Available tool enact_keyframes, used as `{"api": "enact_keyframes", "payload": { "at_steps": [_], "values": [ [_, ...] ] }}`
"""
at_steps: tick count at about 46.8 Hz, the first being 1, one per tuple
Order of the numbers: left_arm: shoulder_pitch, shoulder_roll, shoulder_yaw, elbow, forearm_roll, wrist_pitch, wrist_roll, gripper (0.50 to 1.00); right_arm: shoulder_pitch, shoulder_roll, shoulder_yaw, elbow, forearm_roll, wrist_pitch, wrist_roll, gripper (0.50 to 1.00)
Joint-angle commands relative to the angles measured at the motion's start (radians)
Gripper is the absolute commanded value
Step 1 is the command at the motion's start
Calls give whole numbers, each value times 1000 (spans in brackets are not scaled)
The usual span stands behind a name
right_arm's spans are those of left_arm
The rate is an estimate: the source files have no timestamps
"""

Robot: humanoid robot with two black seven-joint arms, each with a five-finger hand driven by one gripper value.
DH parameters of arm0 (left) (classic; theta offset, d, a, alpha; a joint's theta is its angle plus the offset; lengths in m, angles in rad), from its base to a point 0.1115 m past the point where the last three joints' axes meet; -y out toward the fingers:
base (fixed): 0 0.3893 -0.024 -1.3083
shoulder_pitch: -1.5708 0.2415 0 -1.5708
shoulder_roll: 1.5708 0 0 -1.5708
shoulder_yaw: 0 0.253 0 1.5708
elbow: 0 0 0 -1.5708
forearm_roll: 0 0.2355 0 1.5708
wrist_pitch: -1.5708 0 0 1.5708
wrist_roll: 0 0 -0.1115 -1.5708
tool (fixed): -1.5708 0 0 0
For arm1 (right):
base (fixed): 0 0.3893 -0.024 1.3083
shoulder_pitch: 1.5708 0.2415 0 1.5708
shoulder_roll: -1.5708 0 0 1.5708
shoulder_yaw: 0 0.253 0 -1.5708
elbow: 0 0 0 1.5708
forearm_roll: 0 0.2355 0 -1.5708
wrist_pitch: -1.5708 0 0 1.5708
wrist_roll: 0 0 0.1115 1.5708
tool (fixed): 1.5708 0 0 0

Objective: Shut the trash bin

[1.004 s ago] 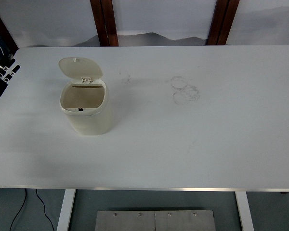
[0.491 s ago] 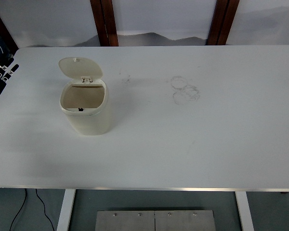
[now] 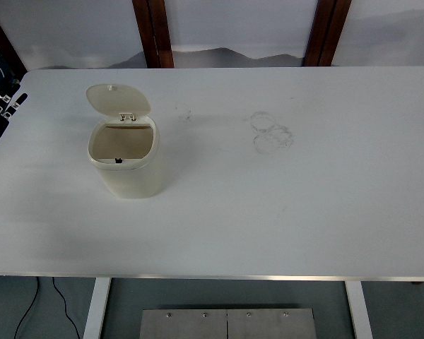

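Note:
A small cream trash bin (image 3: 127,161) stands upright on the left part of the white table (image 3: 304,198). Its hinged lid (image 3: 117,99) is tipped up and back, so the empty inside shows. My left hand (image 3: 1,107) shows only partly at the picture's left edge, well apart from the bin and level with its lid. It holds nothing that I can see. My right arm is out of view.
Faint ring-shaped smudges (image 3: 272,131) mark the table right of centre. Dark wooden posts (image 3: 154,32) stand behind the far edge. The table's near edge (image 3: 212,276) runs along the bottom, with a metal plate (image 3: 226,323) below it.
My left hand has stayed in place at the left edge. The bin and its lid have not moved.

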Motion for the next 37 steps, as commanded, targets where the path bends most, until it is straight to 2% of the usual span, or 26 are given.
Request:
{"api": "enact_keyframes", "payload": {
  "at_steps": [1, 28, 37],
  "values": [
    [0, 0, 0, 0, 2, 0, 0, 1000, 0, 0, 0, -1, 0, 0, 0, 995],
    [-12, 5, 3, -3, 46, 0, 5, 1000, 0, 0, 0, 0, 0, 0, 0, 995],
    [-3, 84, 11, -46, 46, 0, 5, 1000, 0, 0, 0, 0, 0, 0, 0, 995]
  ]
}}
